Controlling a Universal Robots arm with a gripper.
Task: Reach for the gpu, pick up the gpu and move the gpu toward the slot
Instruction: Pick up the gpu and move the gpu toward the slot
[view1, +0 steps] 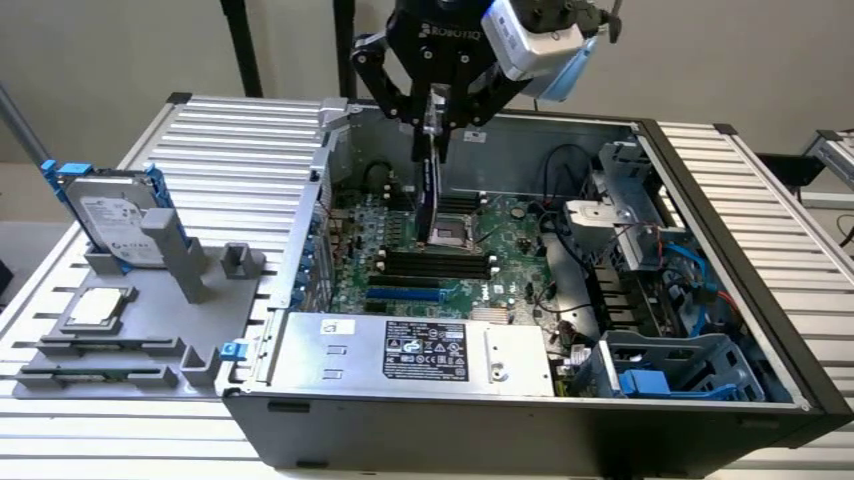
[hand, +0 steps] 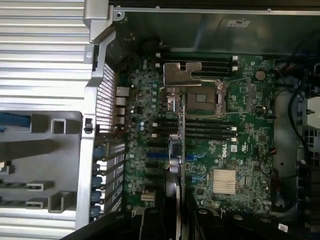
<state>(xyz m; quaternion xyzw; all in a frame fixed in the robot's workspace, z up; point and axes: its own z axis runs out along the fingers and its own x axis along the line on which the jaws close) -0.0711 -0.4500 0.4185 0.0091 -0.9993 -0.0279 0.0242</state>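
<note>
My gripper, top centre of the exterior frame, is clamped on the gpu, hanging edge-on above the motherboard inside the open case.

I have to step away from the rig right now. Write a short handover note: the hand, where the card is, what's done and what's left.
Hand: shut on the gpu, gripping its top edge above the open computer case.
Gpu: hanging upright, edge-on, over the motherboard near the middle of the case; its silver bracket shows in the wrist view.
Done: reach and pickup; the card is off the grey stand and inside the case opening.
Left: the gpu is not yet seated in a slot.
Hard drive and chip sit on the stand.
</note>
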